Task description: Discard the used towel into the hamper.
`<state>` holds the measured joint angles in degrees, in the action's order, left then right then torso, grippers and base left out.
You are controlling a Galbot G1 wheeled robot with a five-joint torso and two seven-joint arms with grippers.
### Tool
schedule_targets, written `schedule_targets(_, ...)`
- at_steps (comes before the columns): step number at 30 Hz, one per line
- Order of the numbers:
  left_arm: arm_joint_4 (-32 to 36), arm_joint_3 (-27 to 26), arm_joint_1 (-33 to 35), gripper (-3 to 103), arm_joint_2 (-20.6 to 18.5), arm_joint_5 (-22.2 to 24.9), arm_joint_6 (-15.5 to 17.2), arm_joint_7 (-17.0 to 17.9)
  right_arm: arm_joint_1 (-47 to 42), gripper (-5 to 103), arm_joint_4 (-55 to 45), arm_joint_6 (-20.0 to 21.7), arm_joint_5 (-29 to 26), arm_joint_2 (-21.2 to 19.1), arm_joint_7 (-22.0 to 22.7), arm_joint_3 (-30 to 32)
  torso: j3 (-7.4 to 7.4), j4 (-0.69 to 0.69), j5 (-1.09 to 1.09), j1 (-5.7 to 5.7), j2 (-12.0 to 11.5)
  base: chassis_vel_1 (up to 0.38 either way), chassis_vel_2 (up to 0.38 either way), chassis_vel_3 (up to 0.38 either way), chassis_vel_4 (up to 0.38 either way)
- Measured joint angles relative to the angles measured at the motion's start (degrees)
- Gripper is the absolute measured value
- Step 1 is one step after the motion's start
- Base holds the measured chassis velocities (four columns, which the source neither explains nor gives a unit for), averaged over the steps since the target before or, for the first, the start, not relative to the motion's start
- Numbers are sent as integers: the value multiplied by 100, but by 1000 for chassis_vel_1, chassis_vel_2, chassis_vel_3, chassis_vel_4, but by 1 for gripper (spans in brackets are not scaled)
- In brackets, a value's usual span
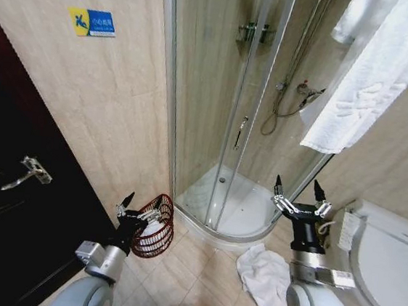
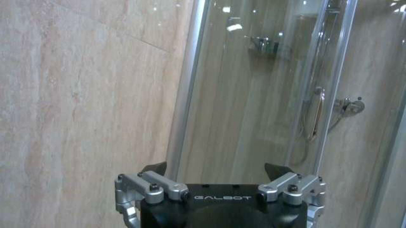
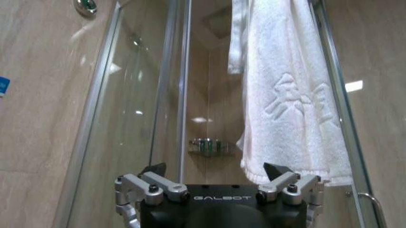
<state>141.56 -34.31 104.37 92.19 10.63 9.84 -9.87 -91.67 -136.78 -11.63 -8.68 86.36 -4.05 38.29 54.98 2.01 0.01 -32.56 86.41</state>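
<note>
The hamper (image 1: pixel 155 226) is a small round basket of dark reddish-brown open wire, tilted, with something white inside; it sits on the floor directly behind the left gripper (image 1: pixel 140 206), whose fingers are spread wide and empty. The right gripper (image 1: pixel 300 195) is raised, also wide and empty. A crumpled white towel (image 1: pixel 265 278) lies on the tiles just below and beside it.

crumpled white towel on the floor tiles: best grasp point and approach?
Grip the raised, bunched folds near the middle of the crumpled white towel, coming straight down from above. It lies in a low heap on the beige floor tiles, so a side approach finds no edge. The right gripper, fingers open, hovers nearest; the left gripper, also open, sits by the reddish-brown wire hamper.
</note>
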Motion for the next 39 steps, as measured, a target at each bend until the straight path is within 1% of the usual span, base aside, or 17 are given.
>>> schedule_targets(9,-13,5,-10,100,-9,-4,-2,-1,-130,100,-283,-153,-307,-70,39,184,0,0,-1,0,0,0,0,0,0)
schedule_targets(16,-32,5,-16,100,-13,-3,-2,1,-298,100,-646,-168,-443,-303,71,450,0,0,-2,0,0,0,0,0,0)
schedule_targets(20,-40,5,-19,100,-14,-1,-2,3,-384,100,-669,-149,-623,-576,56,942,0,-1,-1,0,0,0,0,0,0)
schedule_targets(21,-40,5,-19,100,-14,-1,-2,3,-384,100,-669,-149,-623,-576,56,942,0,-1,-1,0,0,0,0,0,0)
schedule_targets(25,-44,5,-20,100,-16,0,-2,6,-241,100,-670,-4,-974,-742,100,1311,0,1,-1,0,0,-11,-6,16,10)
schedule_targets(26,-44,5,-20,100,-16,0,-2,6,-241,100,-670,-4,-974,-742,100,1311,0,1,-1,0,0,-45,-26,63,40)
schedule_targets(28,-47,5,-21,100,-17,2,-1,8,-210,100,-670,50,-1114,-803,105,1449,0,0,-2,0,0,-92,-65,68,84)
schedule_targets(33,-49,5,-21,100,-17,4,-1,9,-179,100,-666,56,-1191,-843,89,1556,0,0,0,0,0,-138,-139,128,121)
schedule_targets(34,-51,5,-21,100,-16,4,0,10,-173,100,-665,53,-1221,-853,75,1600,0,0,-4,0,0,-188,-195,207,181)
schedule_targets(35,-51,5,-21,100,-16,5,0,10,-172,100,-661,45,-1256,-868,60,1643,0,-1,3,0,0,-216,-195,204,201)
schedule_targets(36,-51,5,-21,100,-16,5,0,10,-172,100,-661,45,-1256,-868,60,1643,0,-1,3,0,0,-216,-195,204,201)
schedule_targets(38,-53,5,-21,100,-17,5,1,10,-160,100,-660,28,-1300,-898,21,1698,0,0,-5,-1,0,-235,-239,236,217)
schedule_targets(39,-53,5,-21,100,-16,5,2,10,-138,100,-658,15,-1323,-917,3,1710,-1,0,0,0,0,-253,-219,269,247)
